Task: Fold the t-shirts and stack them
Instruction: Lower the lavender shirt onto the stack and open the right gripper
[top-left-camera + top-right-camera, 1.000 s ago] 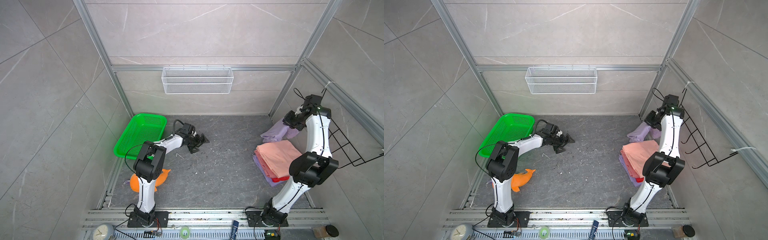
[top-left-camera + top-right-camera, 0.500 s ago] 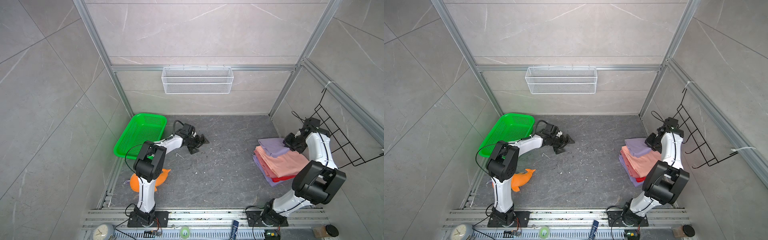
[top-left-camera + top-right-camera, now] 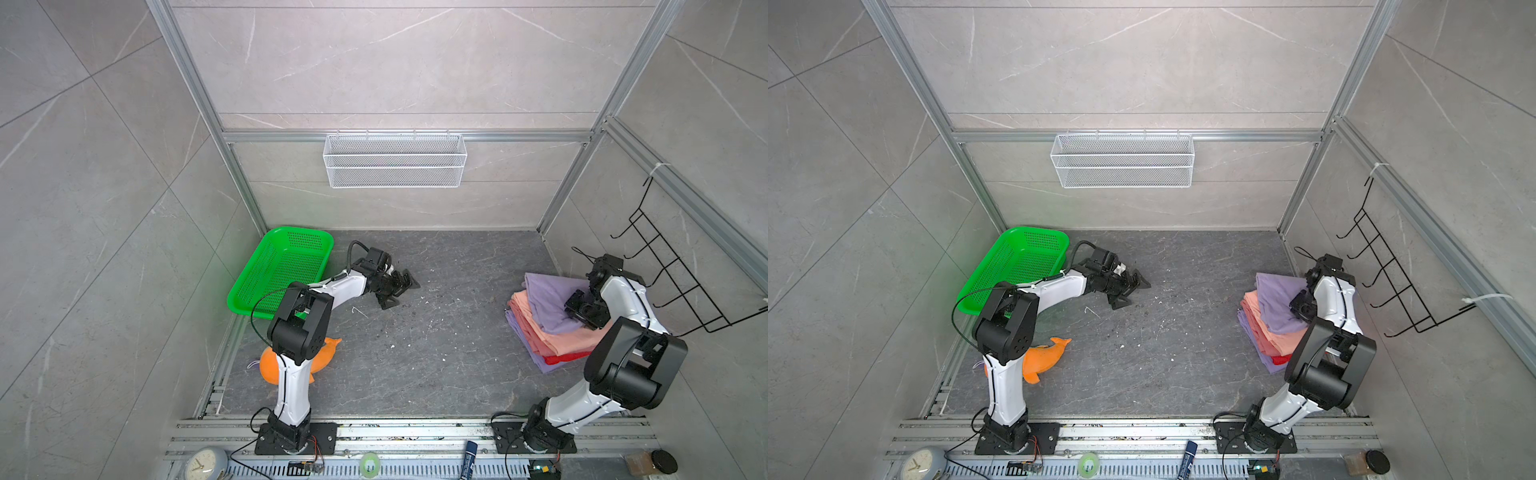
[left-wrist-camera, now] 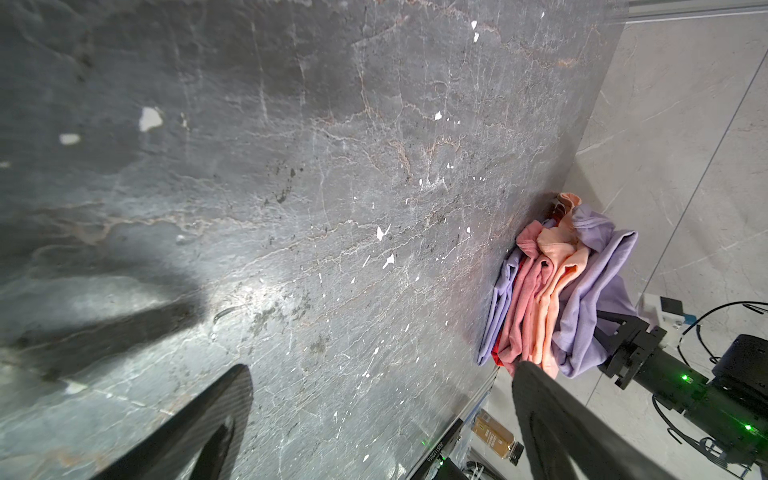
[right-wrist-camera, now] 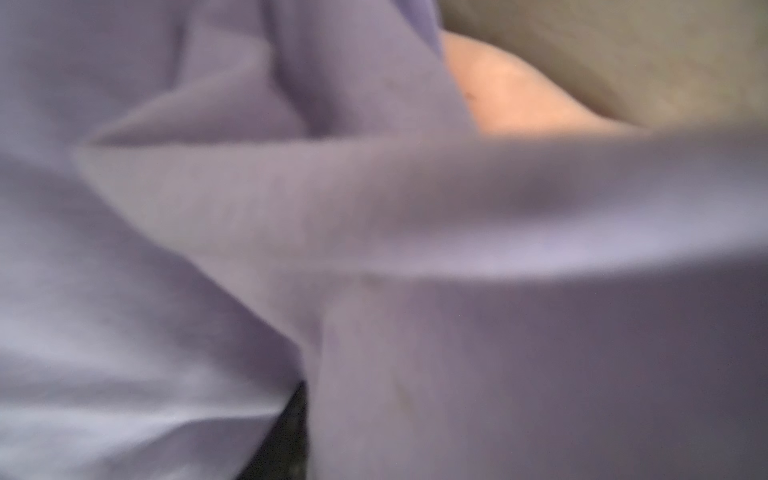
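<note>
A stack of folded t-shirts (image 3: pixel 552 332) lies at the right of the floor, with a lilac one at the bottom, then red (image 3: pixel 561 358) and salmon-pink (image 3: pixel 559 337) layers. A lilac t-shirt (image 3: pixel 546 297) lies rumpled on top. My right gripper (image 3: pixel 581 309) rests on that top shirt's right edge. Its jaws are buried in cloth. Blurred lilac cloth (image 5: pixel 291 208) fills the right wrist view. My left gripper (image 3: pixel 401 294) stands open and empty low over the bare floor, its fingers (image 4: pixel 232 399) wide apart. In the left wrist view the stack (image 4: pixel 552 286) is far off.
A green basket (image 3: pixel 282 270) leans at the left wall, just behind my left arm. An orange plush dolphin (image 3: pixel 1046 359) lies by the left arm's base. A white wire basket (image 3: pixel 395 160) hangs on the back wall. A black wire rack (image 3: pixel 673 282) is on the right wall, close to my right arm.
My right arm came down from the back right corner with the lilac shirt. The shirt now lies on top of the stack. The left arm has not moved.
</note>
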